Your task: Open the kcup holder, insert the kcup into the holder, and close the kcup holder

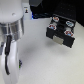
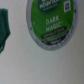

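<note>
The kcup [image 2: 52, 22] fills much of the wrist view: a round bright-green lid with white lettering and a pale rim, lying flat on the light surface. No fingertips show in that view. In the exterior view the kcup is mostly hidden. There the kcup holder [image 1: 61, 33], a black box with a pale handle slot [image 1: 60, 40] on its front, stands at the exterior view's right with its drawer open. The white arm [image 1: 12, 27] hangs over the exterior view's left, well apart from the holder. Its gripper end [image 1: 8, 64] points down, with the fingers hidden.
Several reddish-white-topped pods [image 1: 62, 26] sit in the black box's open drawer. A dark green object [image 2: 4, 30] lies near the kcup in the wrist view. A black cable [image 1: 8, 50] runs down the arm. Dark equipment [image 1: 50, 6] stands behind the box.
</note>
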Robot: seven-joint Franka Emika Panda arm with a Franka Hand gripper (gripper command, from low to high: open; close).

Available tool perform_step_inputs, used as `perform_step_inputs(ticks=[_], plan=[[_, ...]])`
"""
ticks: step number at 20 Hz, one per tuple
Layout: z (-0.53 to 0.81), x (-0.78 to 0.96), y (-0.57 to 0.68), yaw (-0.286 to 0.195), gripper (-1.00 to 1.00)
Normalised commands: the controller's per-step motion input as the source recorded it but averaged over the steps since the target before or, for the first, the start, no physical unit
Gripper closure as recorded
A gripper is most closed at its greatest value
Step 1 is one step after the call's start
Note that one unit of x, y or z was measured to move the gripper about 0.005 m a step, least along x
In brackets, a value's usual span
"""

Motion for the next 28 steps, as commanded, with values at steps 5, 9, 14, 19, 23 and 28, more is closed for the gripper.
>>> perform_step_inputs(ticks=[5,9,14,19,23,28], plan=[[-0.15,0.11,-0.2,-0.111,-1.0],[-0.03,0.07,-0.02,-0.056,-1.0],[0.05,0.04,0.01,-0.035,1.0],[0.12,0.05,0.01,-0.036,1.0],[0.26,0.06,0.05,-0.05,1.0],[0.67,0.06,0.22,-0.021,1.0]])
